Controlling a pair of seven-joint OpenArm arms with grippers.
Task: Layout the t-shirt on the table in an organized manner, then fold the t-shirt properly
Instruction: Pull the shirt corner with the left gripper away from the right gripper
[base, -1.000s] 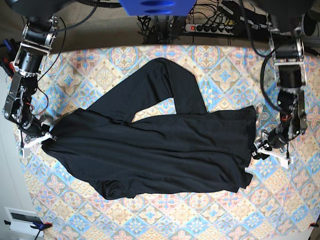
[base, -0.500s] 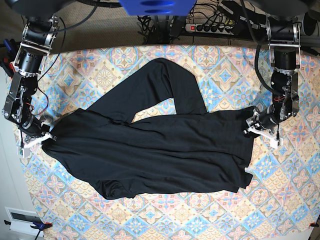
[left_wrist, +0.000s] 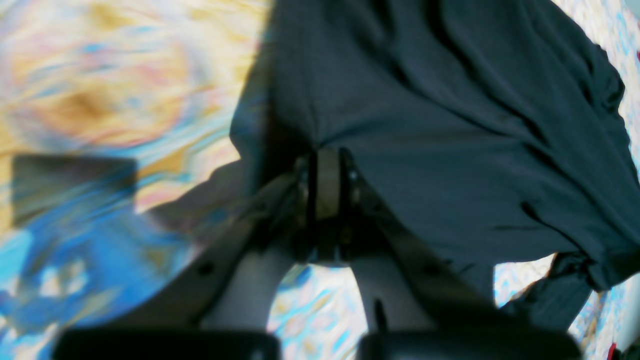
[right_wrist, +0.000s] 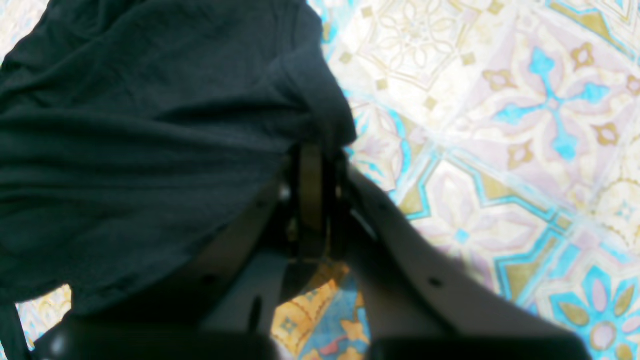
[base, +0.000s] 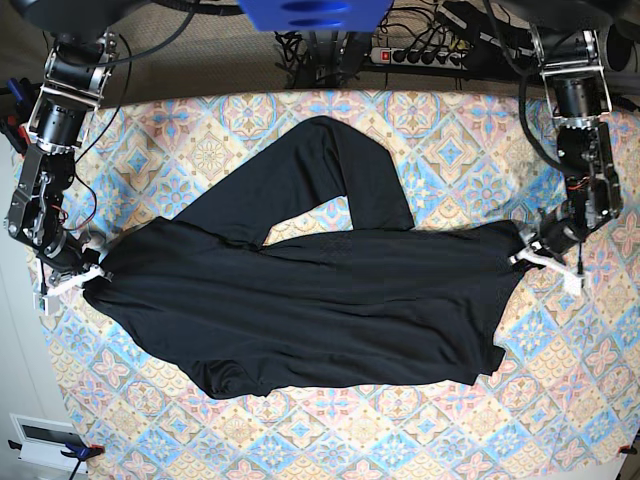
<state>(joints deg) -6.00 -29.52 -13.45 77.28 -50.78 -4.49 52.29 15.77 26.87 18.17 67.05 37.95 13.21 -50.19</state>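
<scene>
We see the left gripper (left_wrist: 327, 162) with jaws pressed together on a pinch of the t-shirt (base: 310, 300), black cloth bunched right at the tips in the left wrist view; in the base view that gripper (base: 527, 253) sits at the garment's corner on that view's right side. The right gripper (right_wrist: 314, 155) is likewise clamped tight, a rolled edge of black fabric caught between its jaws, and in the base view it (base: 88, 275) sits at the opposite end of the shirt, on that view's left. Between the two grips the t-shirt lies spread across the middle of the table (base: 440, 130), body roughly flat with mild wrinkles, bottom edge uneven and sagging toward the near side. One long fold of fabric runs up from the body toward the far edge of the table, bent into an upside-down V, with a wedge of patterned cloth showing under it. Left wrist view is motion-blurred on the tablecloth side, so we can't read detail there. Beyond the table's edge at the base view's lower left we see a power strip (base: 420, 55) and cables.
</scene>
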